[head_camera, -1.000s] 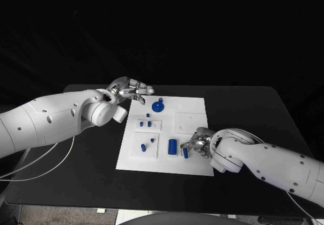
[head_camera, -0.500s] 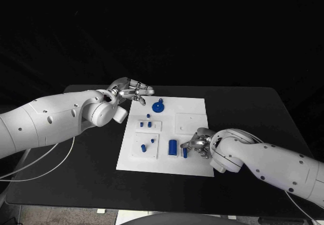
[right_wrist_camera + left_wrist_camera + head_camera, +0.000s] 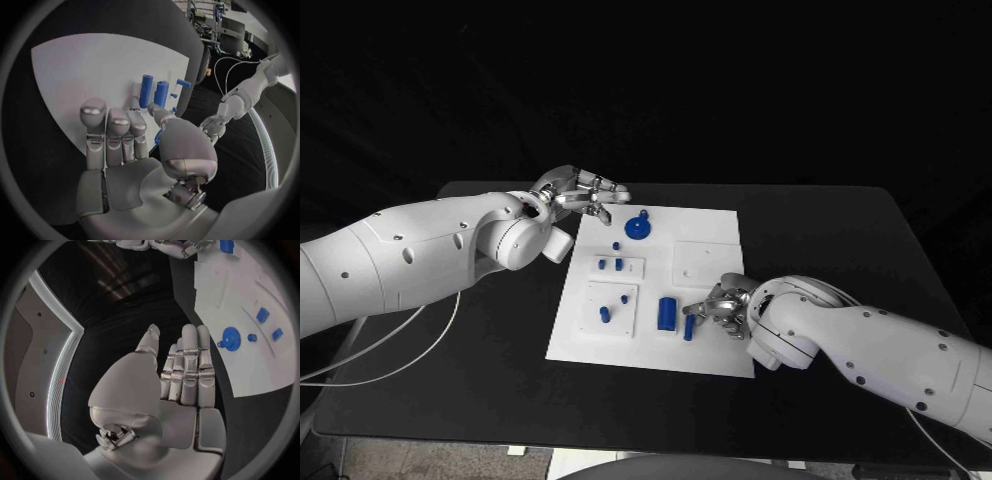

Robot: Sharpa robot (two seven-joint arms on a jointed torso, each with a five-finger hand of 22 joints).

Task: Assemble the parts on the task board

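Lab: black table (image 3: 848,230), dark backdrop, equipment racks (image 3: 212,25)

Blue parts (image 3: 668,312) on white task board (image 3: 711,232)

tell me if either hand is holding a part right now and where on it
The left hand holds nothing, its fingers straight above the table. The right hand is down at a small blue part on the task board; whether it grips it cannot be told.
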